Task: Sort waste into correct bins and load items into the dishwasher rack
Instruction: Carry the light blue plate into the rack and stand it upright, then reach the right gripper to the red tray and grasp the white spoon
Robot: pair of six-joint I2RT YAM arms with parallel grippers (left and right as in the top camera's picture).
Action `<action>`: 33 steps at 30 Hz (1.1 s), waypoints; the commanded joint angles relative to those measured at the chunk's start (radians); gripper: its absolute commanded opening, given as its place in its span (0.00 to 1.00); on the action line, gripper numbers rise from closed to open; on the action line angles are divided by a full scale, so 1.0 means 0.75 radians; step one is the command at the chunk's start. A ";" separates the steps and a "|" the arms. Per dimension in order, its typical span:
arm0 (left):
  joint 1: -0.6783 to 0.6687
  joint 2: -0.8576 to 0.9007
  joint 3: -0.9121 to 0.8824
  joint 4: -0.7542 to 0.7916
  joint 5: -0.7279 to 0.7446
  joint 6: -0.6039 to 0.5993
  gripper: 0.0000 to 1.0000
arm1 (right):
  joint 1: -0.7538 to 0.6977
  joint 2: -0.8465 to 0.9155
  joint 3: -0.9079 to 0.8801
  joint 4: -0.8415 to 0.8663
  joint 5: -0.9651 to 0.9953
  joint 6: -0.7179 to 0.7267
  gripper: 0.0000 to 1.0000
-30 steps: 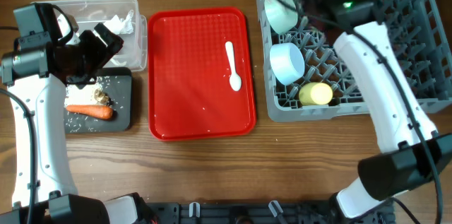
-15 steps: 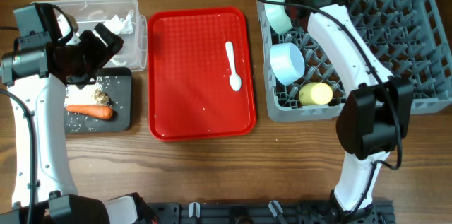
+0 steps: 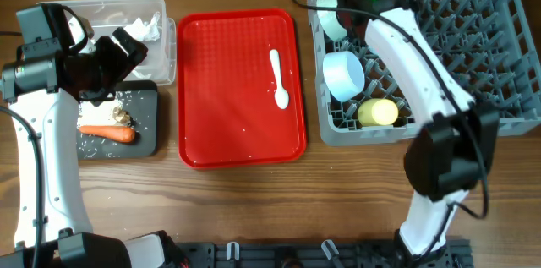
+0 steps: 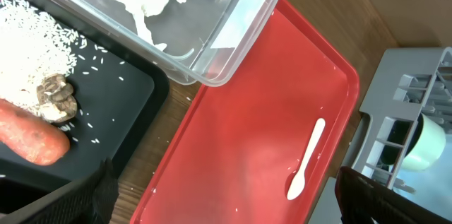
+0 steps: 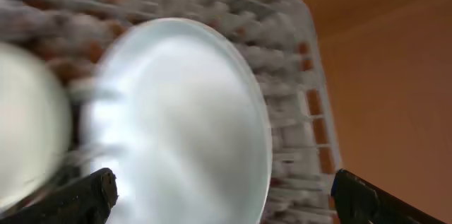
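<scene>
The grey dishwasher rack (image 3: pixel 473 40) fills the table's right side, with the flat red tray (image 3: pixel 241 124) just left of it. At far left the clear tub (image 3: pixel 165 14) sits behind the black tray (image 3: pixel 148 128). The left gripper (image 4: pixel 226 192) hovers over their shared edge, fingers spread wide, holding nothing. The right gripper (image 5: pixel 222 196) hangs over the rack's far left corner, fingers also wide apart and empty. Below it, blurred, the pale blue plate (image 5: pixel 176 125) stands among the pegs. Along the rack's left side sit the pale green bowl (image 3: pixel 331 16), the light blue bowl (image 3: pixel 342 73) and the yellow cup (image 3: pixel 378 113). The carrot (image 3: pixel 108 133), rice (image 3: pixel 93 114) and brown scrap (image 3: pixel 122 117) lie in the black tray. The tissue (image 3: pixel 142 27) is in the tub and the white spoon (image 3: pixel 279 78) is on the red tray
</scene>
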 commanded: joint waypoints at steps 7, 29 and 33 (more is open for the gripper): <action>0.008 -0.009 0.007 0.002 -0.008 0.002 1.00 | 0.342 -0.205 -0.039 -0.131 -1.305 0.109 1.00; 0.008 -0.009 0.007 0.002 -0.008 0.002 1.00 | 0.391 0.337 -0.214 -0.149 -1.055 0.644 0.69; 0.008 -0.009 0.007 0.002 -0.008 0.002 1.00 | 0.391 0.339 -0.214 -0.146 -1.040 0.647 0.63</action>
